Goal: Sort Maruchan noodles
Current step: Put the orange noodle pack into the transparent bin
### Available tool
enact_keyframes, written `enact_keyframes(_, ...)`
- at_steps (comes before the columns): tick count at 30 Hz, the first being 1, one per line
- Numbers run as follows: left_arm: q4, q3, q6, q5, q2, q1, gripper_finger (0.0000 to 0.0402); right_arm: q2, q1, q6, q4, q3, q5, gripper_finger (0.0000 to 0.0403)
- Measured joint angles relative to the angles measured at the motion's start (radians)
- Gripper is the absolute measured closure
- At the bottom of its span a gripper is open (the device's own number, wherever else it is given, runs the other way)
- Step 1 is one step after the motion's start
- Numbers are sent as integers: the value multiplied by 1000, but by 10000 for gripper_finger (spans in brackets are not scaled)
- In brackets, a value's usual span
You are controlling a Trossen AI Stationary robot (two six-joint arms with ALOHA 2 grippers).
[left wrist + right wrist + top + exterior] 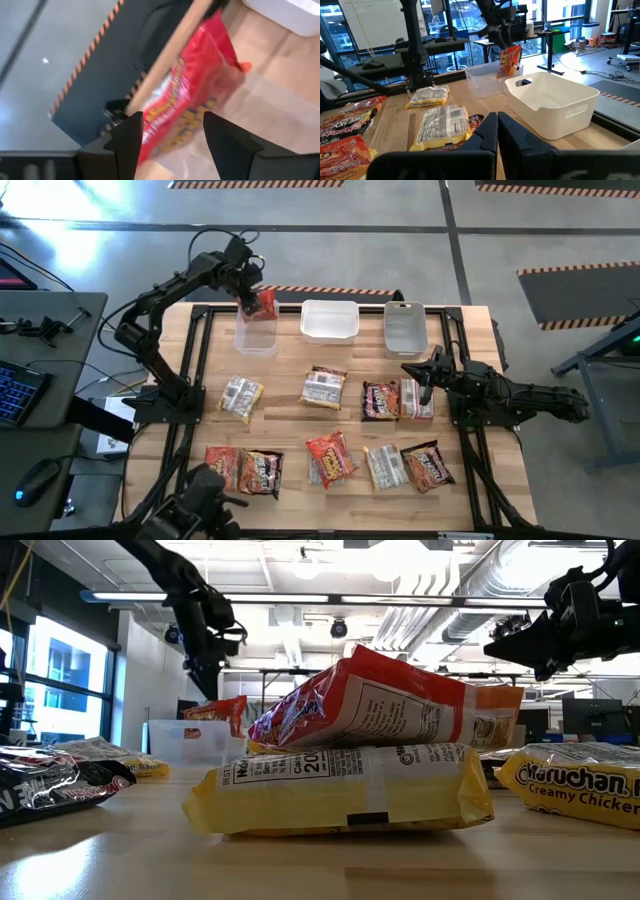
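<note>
Left gripper [172, 137] fingers [225, 142] spread apart, red-orange noodle packet [192, 95] showing between them, not pinched. Packet tilted, lower part inside clear tub [250, 125]. Wooden desk [272, 55] beneath tub. White tub [290, 12] corner near it. Grey floor [30, 75], black mat with orange-striped edge [95, 75] beyond desk edge.

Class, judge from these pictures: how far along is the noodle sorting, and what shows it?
Just starting. In hand: the left gripper, jaws open, is over the clear tub with one red packet standing in its mouth. The white tub and grey tub look empty. Left: the packets on the table; the right gripper waits shut.
</note>
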State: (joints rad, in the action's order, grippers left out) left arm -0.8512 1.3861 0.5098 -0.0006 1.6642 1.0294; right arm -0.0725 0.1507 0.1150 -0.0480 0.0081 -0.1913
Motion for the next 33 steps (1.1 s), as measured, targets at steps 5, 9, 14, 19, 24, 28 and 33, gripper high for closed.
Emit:
enact_keyframes(5,26,0,90,1,1,0,201,0,0,0,0,0,0,402)
enact_keyframes(9,20,0,121,43,18,6,201,0,0,0,0,0,0,402)
enact_keyframes(14,19,0,139,51,60,7,201,0,0,0,0,0,0,402)
enact_keyframes(19,14,0,158,33,91,7,202,0,0,0,0,0,0,402)
enact_keyframes(24,-1,0,176,20,91,5,227,0,0,0,0,0,0,402)
enact_keyframes(28,-15,0,213,-14,82,3,287,0,0,0,0,0,0,402)
enact_keyframes(33,-25,0,254,-31,82,4,369,0,0,0,0,0,0,402)
